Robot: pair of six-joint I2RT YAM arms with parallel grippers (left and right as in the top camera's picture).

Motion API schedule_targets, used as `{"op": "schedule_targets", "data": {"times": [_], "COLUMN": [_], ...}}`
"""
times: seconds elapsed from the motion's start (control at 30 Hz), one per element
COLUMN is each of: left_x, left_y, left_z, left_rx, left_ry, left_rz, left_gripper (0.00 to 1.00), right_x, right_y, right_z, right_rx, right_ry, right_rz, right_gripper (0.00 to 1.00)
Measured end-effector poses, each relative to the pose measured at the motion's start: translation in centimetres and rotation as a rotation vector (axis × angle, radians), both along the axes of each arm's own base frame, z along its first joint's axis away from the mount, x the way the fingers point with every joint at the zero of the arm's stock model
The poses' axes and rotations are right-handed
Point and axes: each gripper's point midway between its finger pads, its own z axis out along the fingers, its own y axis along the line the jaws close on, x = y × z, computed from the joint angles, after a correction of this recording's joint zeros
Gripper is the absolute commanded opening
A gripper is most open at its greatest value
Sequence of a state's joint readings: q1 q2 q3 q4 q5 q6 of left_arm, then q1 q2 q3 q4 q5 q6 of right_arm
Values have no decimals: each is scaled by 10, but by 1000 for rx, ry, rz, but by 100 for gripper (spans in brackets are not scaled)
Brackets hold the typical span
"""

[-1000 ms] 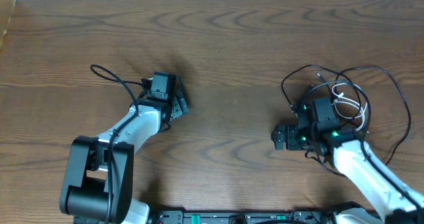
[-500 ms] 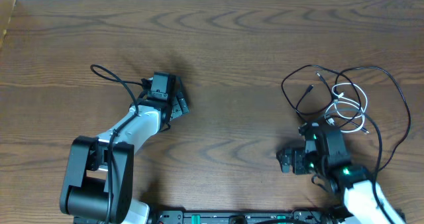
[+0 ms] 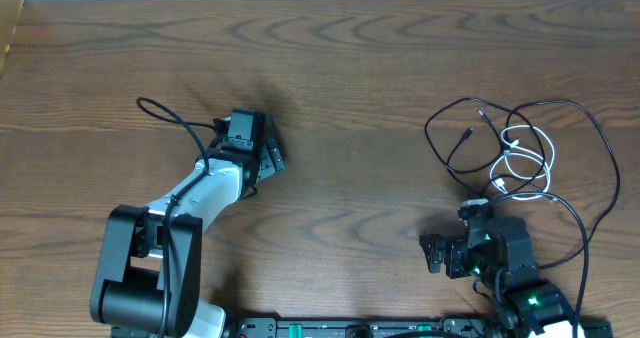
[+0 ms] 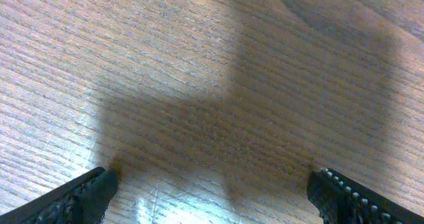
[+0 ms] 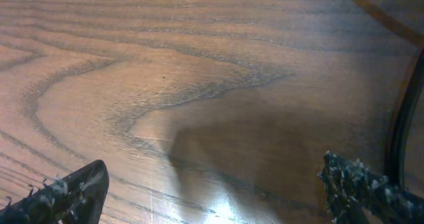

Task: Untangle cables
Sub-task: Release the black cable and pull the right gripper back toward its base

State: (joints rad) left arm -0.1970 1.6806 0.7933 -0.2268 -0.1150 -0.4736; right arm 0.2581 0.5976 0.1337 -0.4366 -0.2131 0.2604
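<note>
Withdrawn toward six o'clock, right gripper (image 3: 432, 254) sat jaws apart; tangled black cable (image 3: 427, 133) and white cable (image 3: 525, 190) lay at its one o'clock, far from the likewise-spread left gripper (image 3: 272, 158).

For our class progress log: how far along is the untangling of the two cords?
Done: nothing visibly; the long thin black cord and the shorter thin white cord lie looped across each other on the brown wooden table, at its right side. In hand: nothing; left pincer and right pincer both stand open and empty over bare wood. Left: grasping and separating both cords.
</note>
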Motion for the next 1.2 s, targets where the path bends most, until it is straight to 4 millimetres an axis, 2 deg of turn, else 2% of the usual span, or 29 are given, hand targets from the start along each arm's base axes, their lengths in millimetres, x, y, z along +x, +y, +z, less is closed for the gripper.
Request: {"op": "schedule_targets", "data": {"times": [0.53, 0.83, 1.2], "left_x": [0, 0, 0], "left_y": [0, 0, 0], "left_z": [0, 0, 0], "left_rx": [0, 0, 0], "left_ry": [0, 0, 0], "left_rz": [0, 0, 0], "left_gripper": [98, 98, 98], "right_x": [2, 20, 24], "right_y": [1, 5, 6], "right_z": [5, 56, 99], "right_rx": [6, 74, 128], "right_ry": [-26, -287, -491], "right_rz": [1, 1, 1], "right_gripper": [99, 99, 99]}}
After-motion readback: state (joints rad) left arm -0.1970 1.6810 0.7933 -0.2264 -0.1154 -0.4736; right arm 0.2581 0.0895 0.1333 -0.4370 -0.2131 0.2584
